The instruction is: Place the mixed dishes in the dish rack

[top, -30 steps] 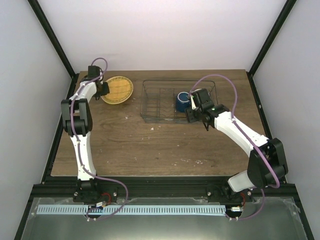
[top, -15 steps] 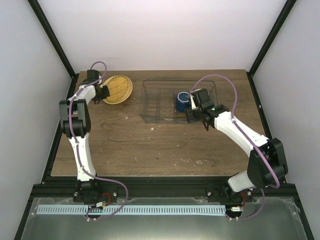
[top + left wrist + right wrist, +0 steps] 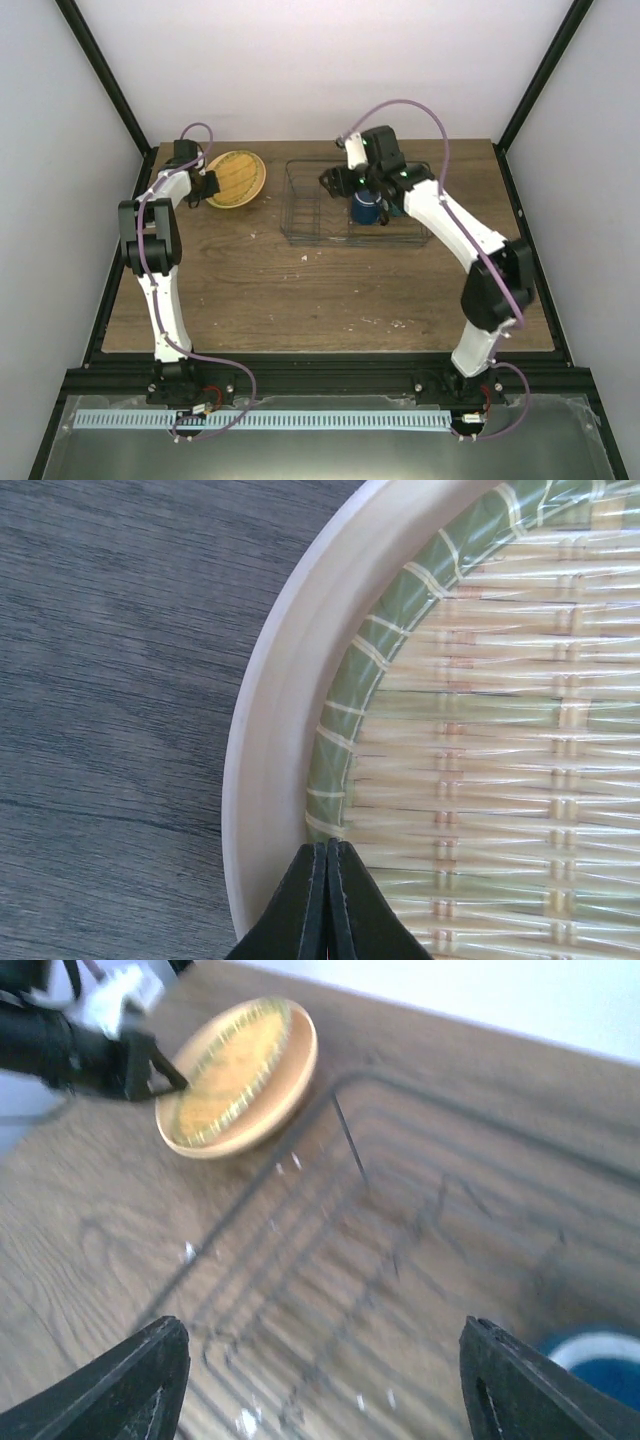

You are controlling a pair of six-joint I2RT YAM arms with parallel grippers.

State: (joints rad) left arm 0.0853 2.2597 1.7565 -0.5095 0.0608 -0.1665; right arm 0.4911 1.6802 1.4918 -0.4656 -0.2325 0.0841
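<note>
At ten o'clock on the table (image 3: pixel 300 290) the left gripper (image 3: pixel 325 852), jaws pressed together, touches the tilted, unracked yellow-orange plate (image 3: pixel 236 178); at one o'clock the dish rack (image 3: pixel 310 240) holds the dark blue mug (image 3: pixel 365 207) and a teal dish, with the right gripper (image 3: pixel 320 1360) spread wide above.

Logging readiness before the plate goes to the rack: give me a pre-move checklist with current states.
1. Left gripper shut at the yellow-orange plate rim: ok.
2. Plate's near edge raised off the table: not ok, it still rests low.
3. Dark blue mug inside the dish rack: ok.
4. Right gripper open and empty: ok.
5. Right arm clear of the rack: not ok, it hangs over it.
6. Grip firmness: cannot tell.
</note>
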